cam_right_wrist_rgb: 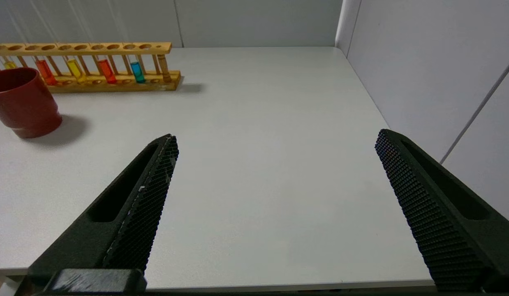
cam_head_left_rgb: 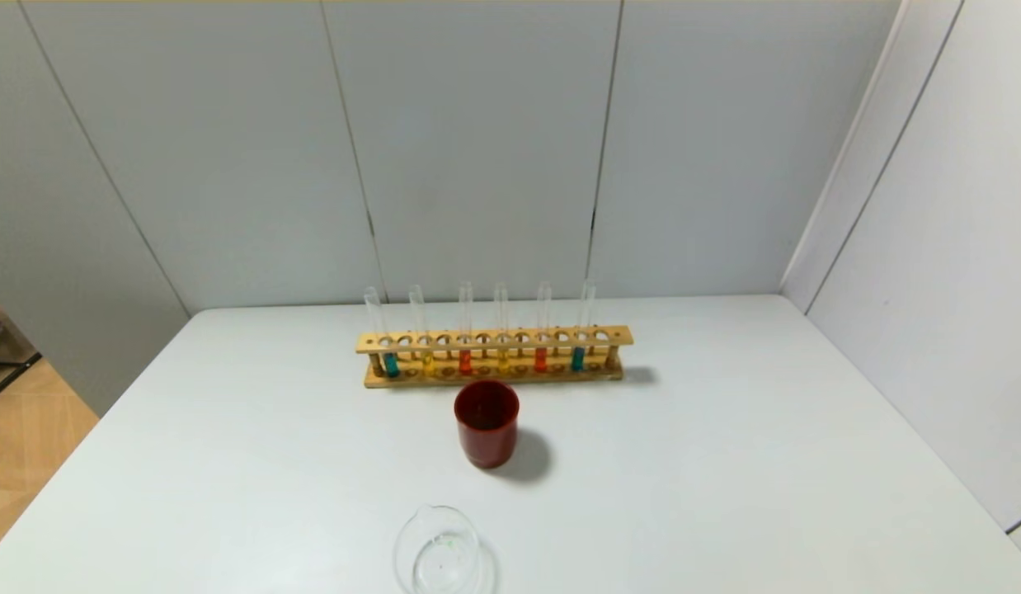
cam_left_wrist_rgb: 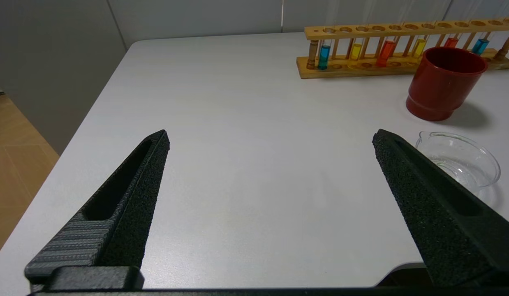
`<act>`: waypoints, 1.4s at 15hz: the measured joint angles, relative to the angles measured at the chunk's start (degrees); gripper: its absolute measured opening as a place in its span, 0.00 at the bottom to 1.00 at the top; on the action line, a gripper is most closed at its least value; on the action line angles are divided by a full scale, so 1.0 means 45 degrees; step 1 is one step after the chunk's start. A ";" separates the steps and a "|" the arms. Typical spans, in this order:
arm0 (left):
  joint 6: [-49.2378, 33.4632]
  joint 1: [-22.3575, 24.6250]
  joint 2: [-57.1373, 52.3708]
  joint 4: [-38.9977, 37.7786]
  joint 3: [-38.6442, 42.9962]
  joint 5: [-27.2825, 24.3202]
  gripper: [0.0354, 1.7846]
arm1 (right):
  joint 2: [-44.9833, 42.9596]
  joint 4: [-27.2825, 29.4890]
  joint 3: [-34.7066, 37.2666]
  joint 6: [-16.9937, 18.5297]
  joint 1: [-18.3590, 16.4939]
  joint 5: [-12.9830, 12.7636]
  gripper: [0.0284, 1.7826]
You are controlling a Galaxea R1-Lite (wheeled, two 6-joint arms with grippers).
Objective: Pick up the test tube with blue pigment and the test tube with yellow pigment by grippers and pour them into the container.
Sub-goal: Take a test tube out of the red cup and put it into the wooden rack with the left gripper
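A wooden rack [cam_head_left_rgb: 494, 356] at the table's middle back holds several tubes upright. Blue-pigment tubes stand at its left end [cam_head_left_rgb: 391, 364] [cam_left_wrist_rgb: 324, 56] and right end [cam_head_left_rgb: 578, 358] [cam_right_wrist_rgb: 137, 72]. Yellow-pigment tubes [cam_head_left_rgb: 428, 363] [cam_head_left_rgb: 502, 360] [cam_left_wrist_rgb: 355, 51] [cam_right_wrist_rgb: 75, 70] stand between them. The clear glass container [cam_head_left_rgb: 438, 551] [cam_left_wrist_rgb: 458, 159] sits at the table's near edge. My left gripper [cam_left_wrist_rgb: 271, 139] is open and empty over the near left table edge. My right gripper [cam_right_wrist_rgb: 276, 142] is open and empty over the near right edge. Neither shows in the head view.
A dark red cup [cam_head_left_rgb: 486, 423] [cam_left_wrist_rgb: 443, 82] [cam_right_wrist_rgb: 23, 102] stands between the rack and the container. Two orange-red tubes [cam_head_left_rgb: 465, 361] [cam_head_left_rgb: 541, 359] are in the rack. Grey wall panels close the back and right [cam_head_left_rgb: 931, 247]. The white table [cam_head_left_rgb: 766, 462] drops off at left.
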 joint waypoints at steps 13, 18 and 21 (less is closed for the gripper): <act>0.0328 0.0005 0.0000 0.0005 0.0000 -0.0033 0.98 | 0.0000 0.0005 0.0016 0.0000 0.0005 0.0000 0.98; 0.0144 0.0005 0.0000 -0.0043 -0.0011 -0.0014 0.98 | 0.0000 0.0005 0.0016 0.0000 0.0005 0.0000 0.98; 0.0133 0.0005 0.0000 0.0130 -0.1162 -0.0100 0.98 | 0.0000 0.0005 0.0016 0.0000 0.0005 0.0000 0.98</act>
